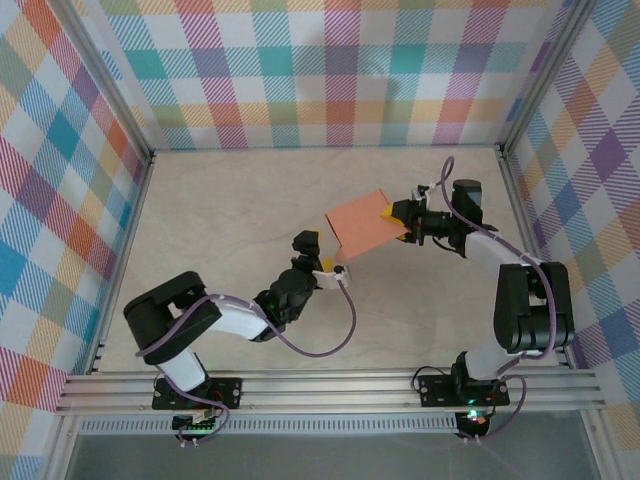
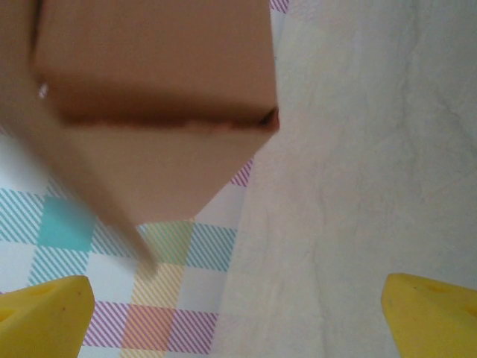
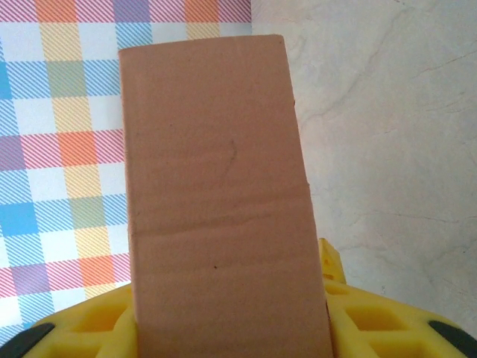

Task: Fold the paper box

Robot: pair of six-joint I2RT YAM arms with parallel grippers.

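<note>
The paper box (image 1: 365,225) is held clamped at its right edge by the right hand (image 1: 402,212) and is kept off the surface (image 1: 220,200), near its middle. In the right wrist view, the box (image 3: 216,201) is seen rising from between the yellow fingers (image 3: 373,324). The left hand (image 1: 316,252) is spread wide with nothing gripped, just beside the box's lower left corner. In the left wrist view, the box (image 2: 156,74) is seen ahead of the parted fingers (image 2: 45,317), apart from them.
</note>
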